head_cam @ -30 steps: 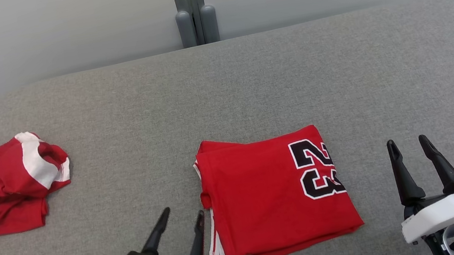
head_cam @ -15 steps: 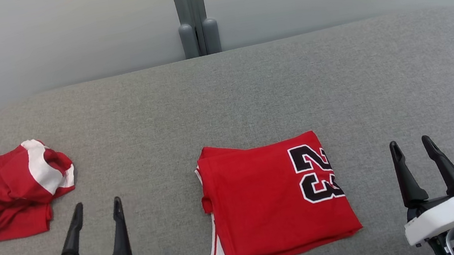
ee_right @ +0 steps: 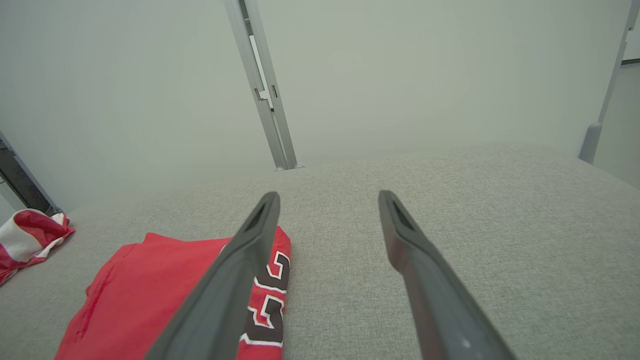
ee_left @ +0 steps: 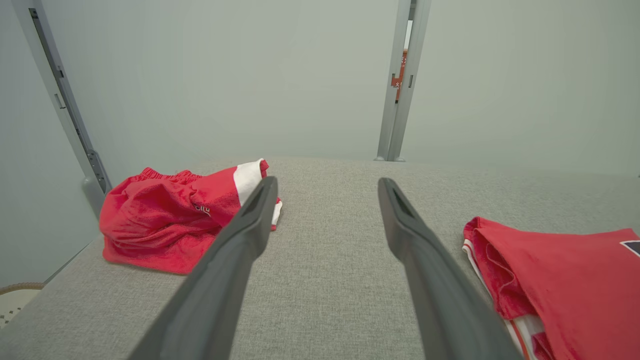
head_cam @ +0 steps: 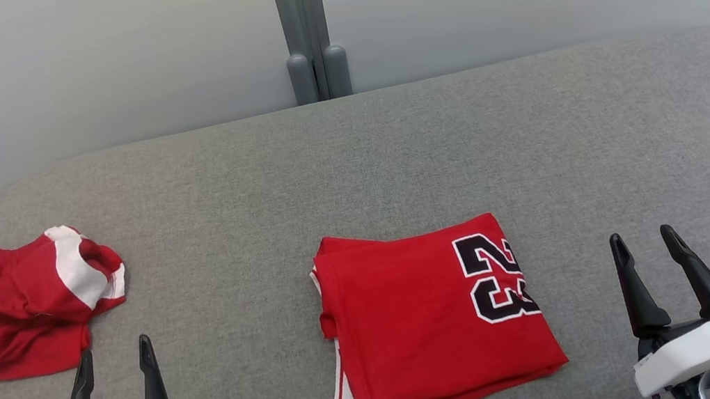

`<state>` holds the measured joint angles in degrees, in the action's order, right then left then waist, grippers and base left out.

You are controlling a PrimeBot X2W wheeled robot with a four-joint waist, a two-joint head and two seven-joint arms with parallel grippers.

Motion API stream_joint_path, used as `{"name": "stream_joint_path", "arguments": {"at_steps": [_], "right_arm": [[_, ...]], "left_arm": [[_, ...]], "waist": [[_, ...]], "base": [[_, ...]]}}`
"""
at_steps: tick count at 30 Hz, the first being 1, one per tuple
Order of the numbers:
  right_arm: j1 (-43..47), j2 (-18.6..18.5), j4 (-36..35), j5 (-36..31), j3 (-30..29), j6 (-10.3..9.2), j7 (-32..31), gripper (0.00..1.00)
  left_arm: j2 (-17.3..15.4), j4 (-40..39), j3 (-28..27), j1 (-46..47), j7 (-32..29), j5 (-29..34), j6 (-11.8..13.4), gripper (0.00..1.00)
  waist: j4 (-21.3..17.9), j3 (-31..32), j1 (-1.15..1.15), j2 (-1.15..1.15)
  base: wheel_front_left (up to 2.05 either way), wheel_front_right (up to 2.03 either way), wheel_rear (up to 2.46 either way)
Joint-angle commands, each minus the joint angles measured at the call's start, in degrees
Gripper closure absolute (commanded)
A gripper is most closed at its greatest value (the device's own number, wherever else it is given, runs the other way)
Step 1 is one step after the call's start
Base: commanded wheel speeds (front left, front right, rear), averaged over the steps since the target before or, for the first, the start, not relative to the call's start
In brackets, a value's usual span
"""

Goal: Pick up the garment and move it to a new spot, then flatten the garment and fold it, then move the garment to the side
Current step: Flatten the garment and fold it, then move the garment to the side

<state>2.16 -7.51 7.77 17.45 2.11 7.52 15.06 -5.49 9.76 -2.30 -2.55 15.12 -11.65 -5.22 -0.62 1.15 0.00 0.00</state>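
Now: folded jersey [head_cam: 432, 318] flat on grey cushion [head_cam: 390, 152]; left gripper [head_cam: 113, 346] left of it, right gripper [head_cam: 640, 233] right of it, both spread wide, empty. Crumpled red shorts [head_cam: 19, 309] farther left.

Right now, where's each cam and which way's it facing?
Head: up top, looking forward and down at the grey padded surface; left jaws lower left, right jaws lower right, both open.
Left wrist: low, along its own fingers toward the crumpled red shorts.
Right wrist: low, along its own fingers toward the pale wall.
All share the folded red 23 jersey.
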Motion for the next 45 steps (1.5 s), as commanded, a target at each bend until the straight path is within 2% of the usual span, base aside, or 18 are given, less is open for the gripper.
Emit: {"name": "stream_joint_path", "arguments": {"at_steps": [1, 17, 45], "right_arm": [[0.8, 0.0, -0.3, -0.3, -0.3, -0.07, 0.2, 0.00], [2.0, 0.4, -0.9, -2.3, 0.1, -0.07, 0.2, 0.00], [1.0, 0.7, 1.8, -4.1, 0.5, -0.07, 0.2, 0.00]], "left_arm": [[0.2, 0.3, -0.4, -1.0, 0.0, 0.1, -0.4, 0.00], [0.0, 1.1, 0.7, -1.2, 0.0, -0.7, -2.2, 0.00], [-0.8, 1.7, 1.8, -0.6, 0.0, -0.4, -2.2, 0.00]], "waist": [[0.2, 0.3, 0.00, 0.00], [1.6, 1.2, 0.00, 0.00], [2.1, 1.2, 0.00, 0.00]], "base": [[0.00, 0.00, 0.00], [0.00, 0.00, 0.00], [0.00, 0.00, 0.00]]}}
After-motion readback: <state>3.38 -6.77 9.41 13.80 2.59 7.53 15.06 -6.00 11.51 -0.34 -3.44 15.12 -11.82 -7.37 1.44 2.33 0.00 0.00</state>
